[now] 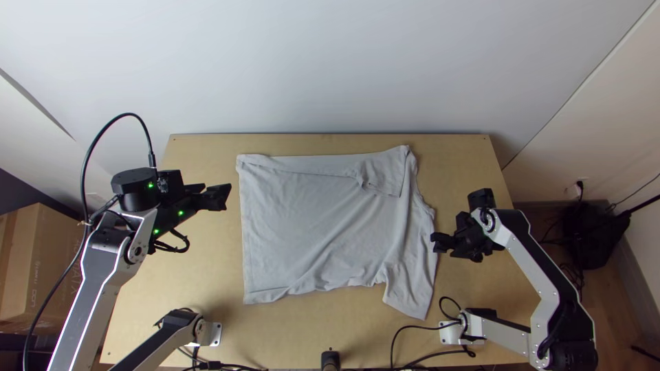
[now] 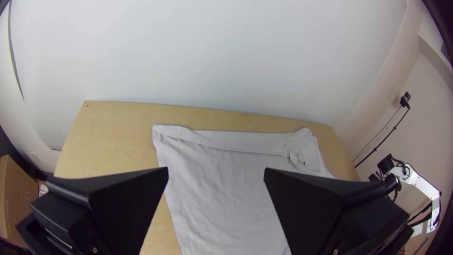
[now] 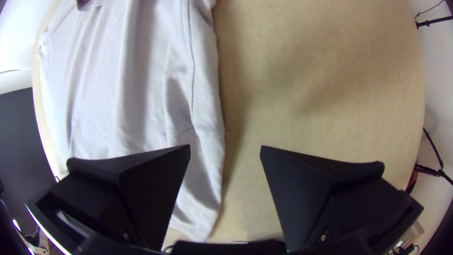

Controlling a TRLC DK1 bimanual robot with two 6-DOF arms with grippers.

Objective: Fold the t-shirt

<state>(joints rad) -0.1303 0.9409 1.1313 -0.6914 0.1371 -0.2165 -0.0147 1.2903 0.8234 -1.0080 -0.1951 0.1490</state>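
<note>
The light grey t-shirt (image 1: 316, 220) lies mostly spread on the table, its far side folded over in a long strip with one sleeve lying on top; the other sleeve points toward the near edge. Left of the shirt, my left gripper (image 1: 218, 197) is held above the table. In the left wrist view that gripper (image 2: 216, 172) has its fingers wide apart, the shirt (image 2: 222, 193) beyond them. My right gripper (image 1: 440, 242) hovers at the shirt's right edge. The right wrist view has this gripper (image 3: 225, 151) open, with the shirt's edge (image 3: 207, 137) below and nothing between the fingers.
Bare wooden table (image 1: 467, 165) borders the shirt on all sides. Cables (image 1: 419, 357) run along the near edge beside the arm bases. A wall rises behind the table, and a cardboard box (image 1: 41, 261) stands off to the left.
</note>
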